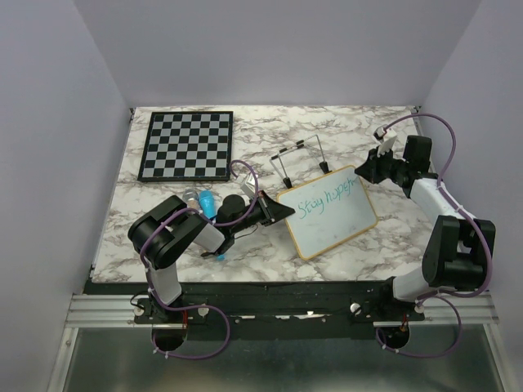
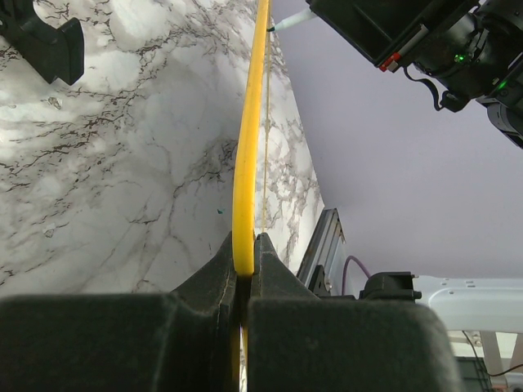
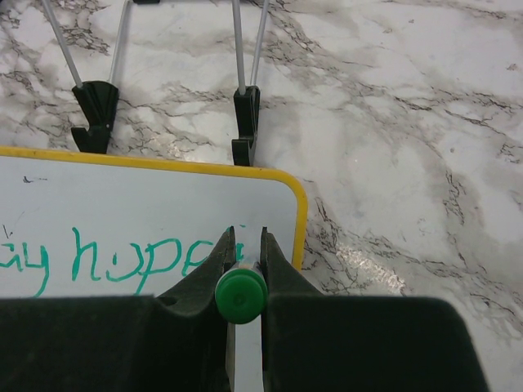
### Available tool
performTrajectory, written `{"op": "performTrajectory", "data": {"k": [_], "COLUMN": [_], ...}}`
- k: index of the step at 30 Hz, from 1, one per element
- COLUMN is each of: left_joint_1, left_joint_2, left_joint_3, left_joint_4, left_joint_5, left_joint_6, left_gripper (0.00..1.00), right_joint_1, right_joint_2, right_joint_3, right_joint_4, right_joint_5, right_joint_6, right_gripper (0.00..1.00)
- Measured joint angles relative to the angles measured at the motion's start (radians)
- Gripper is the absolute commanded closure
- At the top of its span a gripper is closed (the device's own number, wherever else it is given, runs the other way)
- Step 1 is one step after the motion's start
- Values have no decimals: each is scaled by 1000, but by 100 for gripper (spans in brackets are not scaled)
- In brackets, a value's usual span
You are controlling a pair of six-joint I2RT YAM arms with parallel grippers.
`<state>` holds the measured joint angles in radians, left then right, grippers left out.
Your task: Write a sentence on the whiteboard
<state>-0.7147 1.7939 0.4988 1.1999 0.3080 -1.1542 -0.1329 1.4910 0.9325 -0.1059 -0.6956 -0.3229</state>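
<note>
The whiteboard (image 1: 335,219) is held at an angle above the marble table, and its frame looks yellow in both wrist views. My left gripper (image 1: 282,211) is shut on the board's left edge; in the left wrist view the frame (image 2: 246,155) runs edge-on out from between the jaws of that gripper (image 2: 245,245). Green writing, the sentence (image 1: 328,196), reads roughly "Stay hope" along the top. My right gripper (image 3: 247,241) is shut on a green marker (image 3: 241,296) and stands over the end of the writing (image 3: 131,261), near the board's right corner (image 3: 296,204). The marker tip is hidden.
A black-and-white chessboard (image 1: 186,144) lies at the back left. A wire stand (image 1: 301,159) sits just behind the whiteboard, its black feet (image 3: 245,122) close to the frame. A blue object (image 1: 207,204) lies by the left arm's elbow.
</note>
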Motion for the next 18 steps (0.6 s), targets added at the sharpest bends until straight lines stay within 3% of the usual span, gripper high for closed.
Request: {"op": "performTrajectory", "data": {"k": [18], "left_joint_1": [0], "left_joint_2": [0], "left_joint_3": [0], "left_joint_4": [0], "left_joint_5": [0], "left_joint_6": [-8], "left_gripper": [100], "right_joint_1": [0], "right_joint_2": [-29], "right_joint_3": [-35], "right_joint_4": [-26], "right_joint_5": [8], "right_joint_6": [-43], "right_gripper": [99]}}
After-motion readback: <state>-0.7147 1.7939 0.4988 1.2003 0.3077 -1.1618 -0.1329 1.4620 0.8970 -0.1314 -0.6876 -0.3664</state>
